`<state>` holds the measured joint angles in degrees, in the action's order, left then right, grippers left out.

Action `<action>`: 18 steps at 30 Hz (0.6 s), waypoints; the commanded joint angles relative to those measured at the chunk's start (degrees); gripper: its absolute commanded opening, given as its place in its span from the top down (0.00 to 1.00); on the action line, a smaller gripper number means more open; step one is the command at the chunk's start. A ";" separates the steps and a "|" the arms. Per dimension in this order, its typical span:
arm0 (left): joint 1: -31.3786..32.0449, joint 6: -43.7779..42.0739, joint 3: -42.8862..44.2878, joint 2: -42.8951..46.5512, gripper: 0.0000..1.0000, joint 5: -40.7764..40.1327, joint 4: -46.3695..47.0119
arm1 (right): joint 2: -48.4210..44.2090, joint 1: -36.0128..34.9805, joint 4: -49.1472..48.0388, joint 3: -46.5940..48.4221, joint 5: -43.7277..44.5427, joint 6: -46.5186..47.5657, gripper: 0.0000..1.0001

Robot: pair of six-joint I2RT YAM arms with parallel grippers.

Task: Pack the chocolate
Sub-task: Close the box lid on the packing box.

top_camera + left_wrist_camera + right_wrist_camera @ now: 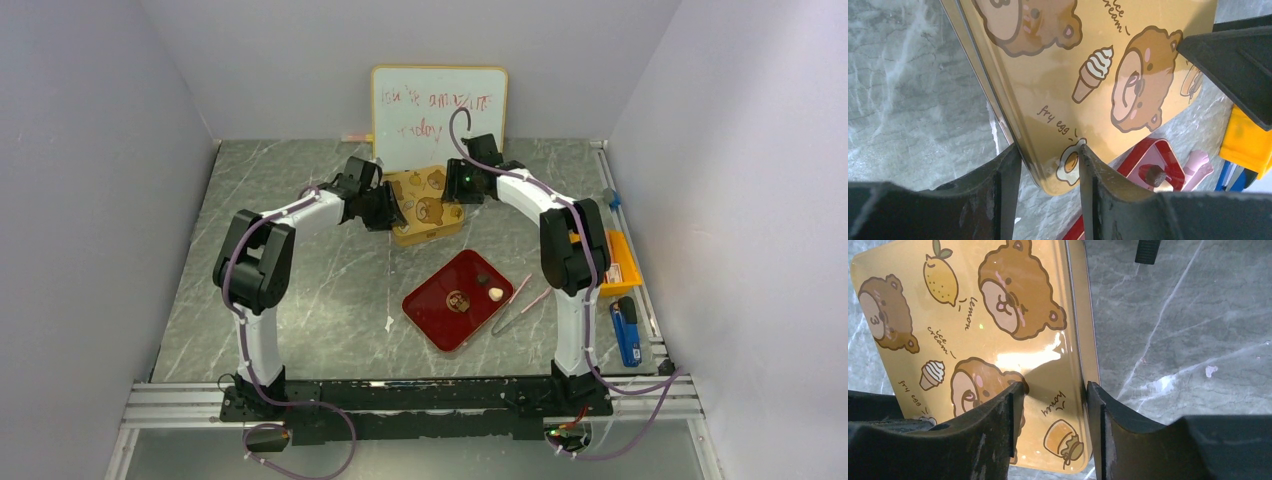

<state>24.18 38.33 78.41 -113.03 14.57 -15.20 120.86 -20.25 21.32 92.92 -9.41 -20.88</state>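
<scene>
A yellow tin (425, 205) printed with bears lies at the back of the table, between my two grippers. My left gripper (385, 210) is closed over the tin's (1073, 60) near corner: one finger lies against the side wall and the other rests on the lid by the fried egg, as the left gripper (1050, 155) shows in its wrist view. My right gripper (462, 188) straddles the tin's (973, 315) opposite edge, with one finger on the lid and one against the side, seen at the right gripper (1054, 387). A few pieces of chocolate (482, 278) sit on a red tray (440, 320).
Pink tweezers (525, 300) lie beside the red tray. A whiteboard (438, 105) leans on the back wall behind the tin. An orange box (620, 262) and a blue stapler (625, 335) lie along the right edge.
</scene>
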 commanded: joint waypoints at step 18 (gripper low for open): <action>-2.82 -6.10 4.58 -5.04 0.52 -10.67 -6.94 | 5.20 -2.15 6.97 -0.95 1.00 0.69 0.46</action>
<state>22.44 35.59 83.26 -114.65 10.15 -17.63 122.63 -20.73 23.92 96.36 -8.86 -20.62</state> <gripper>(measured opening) 0.483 0.545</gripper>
